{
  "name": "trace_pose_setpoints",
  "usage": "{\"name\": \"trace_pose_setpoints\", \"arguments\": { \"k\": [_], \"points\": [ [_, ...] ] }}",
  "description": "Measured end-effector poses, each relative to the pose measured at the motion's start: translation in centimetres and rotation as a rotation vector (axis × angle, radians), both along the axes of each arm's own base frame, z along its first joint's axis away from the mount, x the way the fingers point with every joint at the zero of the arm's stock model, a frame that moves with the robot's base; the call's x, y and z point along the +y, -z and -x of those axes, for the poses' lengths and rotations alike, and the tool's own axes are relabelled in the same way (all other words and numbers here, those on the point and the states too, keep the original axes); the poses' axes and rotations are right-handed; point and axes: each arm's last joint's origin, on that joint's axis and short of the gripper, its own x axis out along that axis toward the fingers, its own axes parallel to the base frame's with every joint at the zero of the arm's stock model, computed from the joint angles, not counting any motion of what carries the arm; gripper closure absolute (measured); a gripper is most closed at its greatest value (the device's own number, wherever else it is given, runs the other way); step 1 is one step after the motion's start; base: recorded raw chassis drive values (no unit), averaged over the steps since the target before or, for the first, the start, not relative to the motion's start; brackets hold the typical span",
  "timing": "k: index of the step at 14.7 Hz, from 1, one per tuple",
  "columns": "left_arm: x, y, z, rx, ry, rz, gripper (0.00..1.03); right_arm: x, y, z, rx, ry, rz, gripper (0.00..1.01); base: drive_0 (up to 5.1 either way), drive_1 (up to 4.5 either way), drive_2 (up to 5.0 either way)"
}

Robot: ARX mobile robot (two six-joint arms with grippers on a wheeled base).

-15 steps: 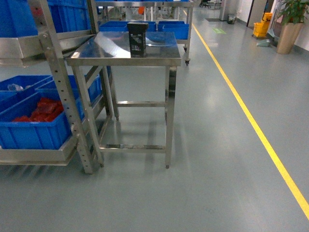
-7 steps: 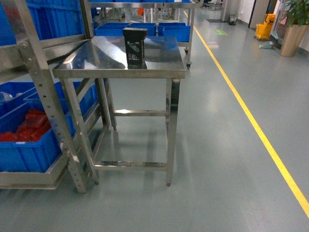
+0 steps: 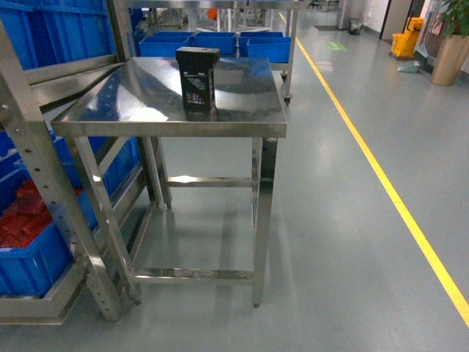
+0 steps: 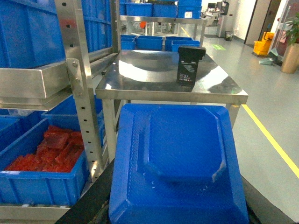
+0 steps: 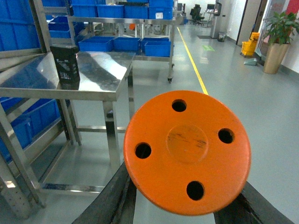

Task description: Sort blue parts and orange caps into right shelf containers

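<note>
A bright blue part (image 4: 180, 161) fills the left wrist view, and a round orange cap (image 5: 187, 151) with four dark holes fills the right wrist view. The table (image 3: 242, 110) and the shelf frame (image 3: 44, 169) are shiny silver steel, with a black box (image 3: 197, 77) on the tabletop. The crates (image 3: 214, 44) are bright blue, one (image 4: 35, 184) holds red pieces (image 4: 53, 149), and a yellow line (image 3: 381, 180) crosses the grey-green floor (image 3: 344, 249).
</note>
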Motion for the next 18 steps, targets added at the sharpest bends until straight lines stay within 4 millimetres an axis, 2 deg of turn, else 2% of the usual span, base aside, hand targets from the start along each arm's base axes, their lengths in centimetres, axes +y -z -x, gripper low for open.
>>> {"name": "trace_pose_setpoints", "arguments": {
  "k": [18],
  "points": [
    [0.0, -0.07, 0.0, -0.008, 0.0, 0.0, 0.6, 0.0, -0.1, 0.0, -0.01, 0.001, 0.0, 0.61, 0.0, 4.29, -4.4]
  ]
}}
